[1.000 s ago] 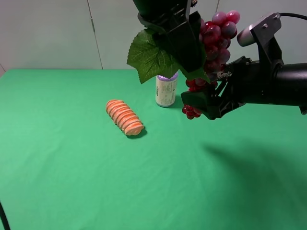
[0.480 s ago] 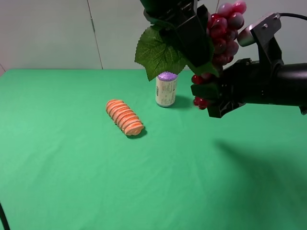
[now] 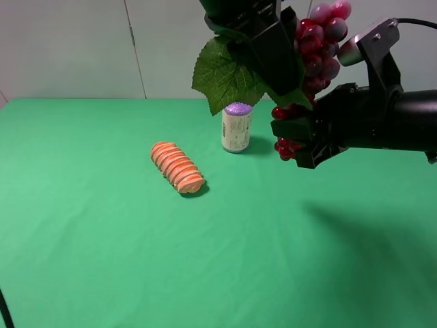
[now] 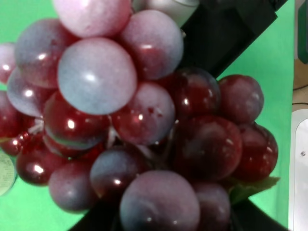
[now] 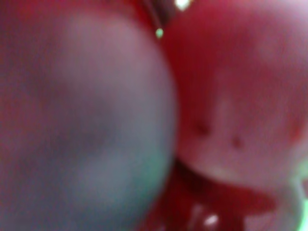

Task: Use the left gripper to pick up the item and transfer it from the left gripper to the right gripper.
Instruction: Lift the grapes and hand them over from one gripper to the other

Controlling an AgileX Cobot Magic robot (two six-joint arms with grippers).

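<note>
Grapes [image 3: 321, 41] pinched aloft by left gripper [image 3: 280, 75], right gripper [image 3: 292, 145] grip unclear, can [image 3: 236, 128], orange roll [image 3: 177, 167] below

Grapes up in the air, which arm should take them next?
Right, probably: the right gripper flanks the grape bunch at its lower end, while the left gripper only holds it aloft.

Left gripper [image 3: 273, 68]: matte black, boxy. Right gripper [image 3: 295, 145]: bulky black, angular fingers, fat cylindrical black forearm [image 3: 410, 123]. Pale grey rounded block [image 3: 351, 49] on black bracket [image 3: 382, 51], thin black cable [image 3: 418, 22].
</note>
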